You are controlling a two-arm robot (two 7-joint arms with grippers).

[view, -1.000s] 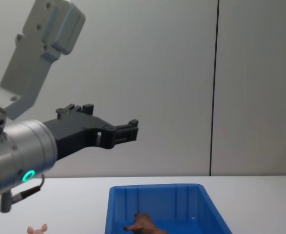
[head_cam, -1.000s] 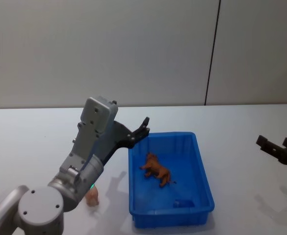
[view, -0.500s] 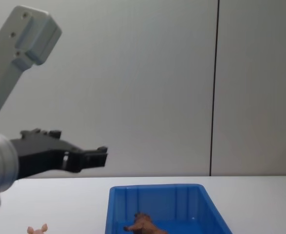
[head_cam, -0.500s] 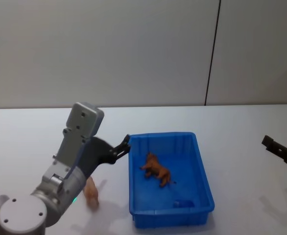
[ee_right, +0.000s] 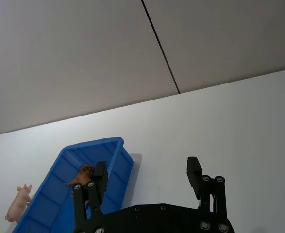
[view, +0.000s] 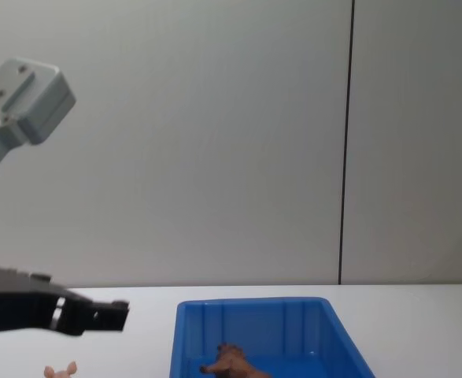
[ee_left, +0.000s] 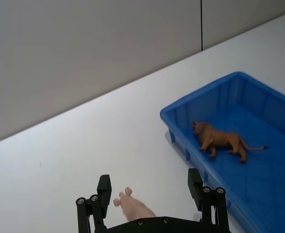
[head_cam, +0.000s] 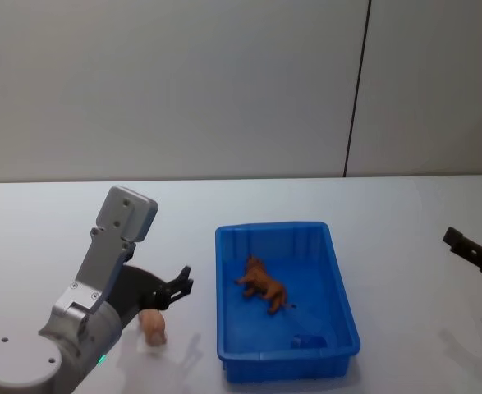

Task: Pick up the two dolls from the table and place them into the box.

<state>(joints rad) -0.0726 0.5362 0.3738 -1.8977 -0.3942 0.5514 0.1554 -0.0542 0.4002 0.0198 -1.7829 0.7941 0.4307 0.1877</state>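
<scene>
Lowered and pulled leftward off the box (head_cam: 273,227) over the past second: left gripper (ee_left: 149,184), formerly high over the box's far left corner, now low over the table (head_cam: 60,222) to the left of the box. Unmoved meanwhile: both dolls and the box.

Left gripper condition: jaws spread wide, nothing held. Set apart thus to straddle the pink doll (head_cam: 152,326), which lies on the table to the left of the box, near its left wall but clear of it. In the left wrist view, doll seen between the two fingers (ee_left: 103,187) and short of their tips. Probably lined up for a sideways reach rather than a straight descent. No contact with the doll visible.

Brown doll (head_cam: 263,285): already inside the box, on its floor about mid-length. First half of the task judged complete.

Right gripper (ee_right: 147,174): parked well apart to the right of the box, jaws open, empty. Likely kept there to leave the box opening free for the left arm.

Step in hand: approach to the pink doll. Next required:
- reach in and close on the body;
- lift above rim height;
- carry rightward over the box's left wall and release.

Risk: small rounded doll, liable to roll or be nudged toward the box by the box-side finger.
</scene>
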